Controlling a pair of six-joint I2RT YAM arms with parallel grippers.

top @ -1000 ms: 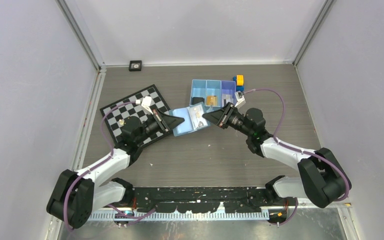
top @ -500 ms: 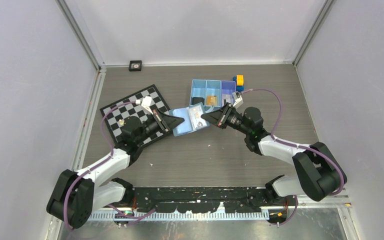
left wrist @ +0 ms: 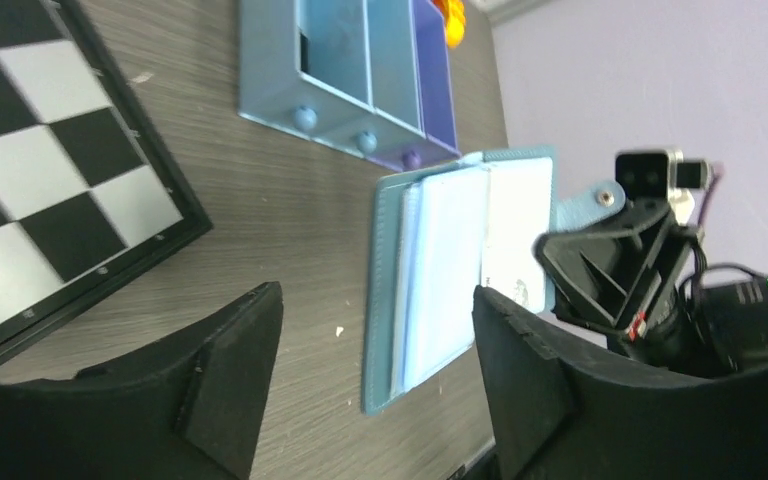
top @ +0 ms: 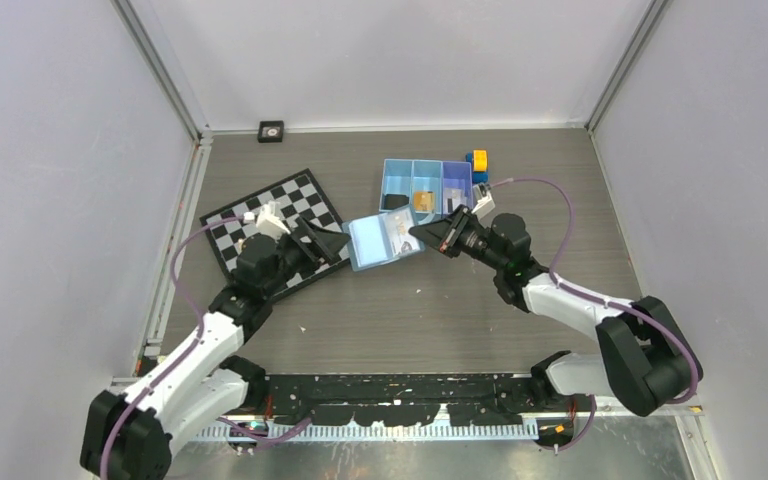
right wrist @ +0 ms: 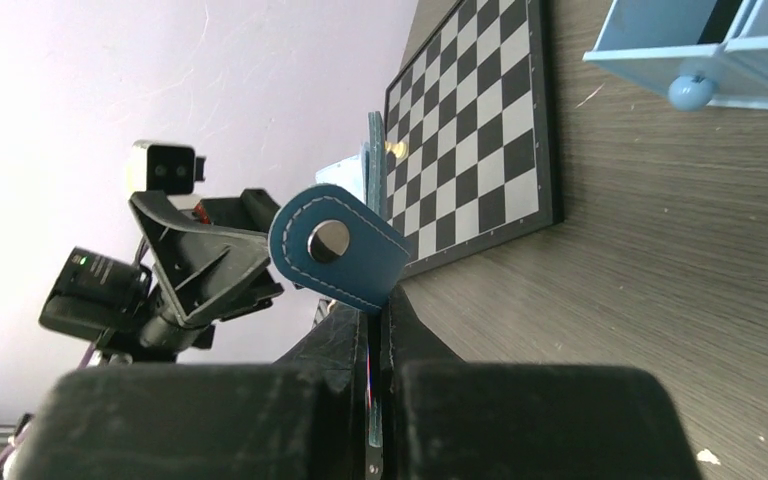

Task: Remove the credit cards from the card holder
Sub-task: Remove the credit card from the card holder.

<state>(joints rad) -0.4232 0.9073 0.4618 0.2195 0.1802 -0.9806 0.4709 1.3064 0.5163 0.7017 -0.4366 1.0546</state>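
Observation:
The card holder point(top: 380, 241) is held open above the table, pale blue inside, between my two grippers. My left gripper point(top: 338, 243) is open just left of it, holding nothing; in the left wrist view the holder point(left wrist: 440, 270) lies past my fingertips point(left wrist: 375, 385), with a pale whitish credit card point(left wrist: 516, 232) in its far half. My right gripper point(top: 423, 233) is shut on the holder's right edge. Its round-snap tab point(right wrist: 336, 248) sticks out above my closed right gripper point(right wrist: 375, 305). No tan-brown card shows in the holder.
A blue three-compartment tray point(top: 426, 184) stands just behind the holder, with a tan flat piece point(top: 423, 200) in its middle section. Yellow-and-blue blocks point(top: 477, 163) sit at its right end. A chessboard point(top: 260, 215) lies under my left arm.
My left gripper has opened and drawn back to the left, off the holder. The right gripper stays shut at the holder's right edge and has barely moved.

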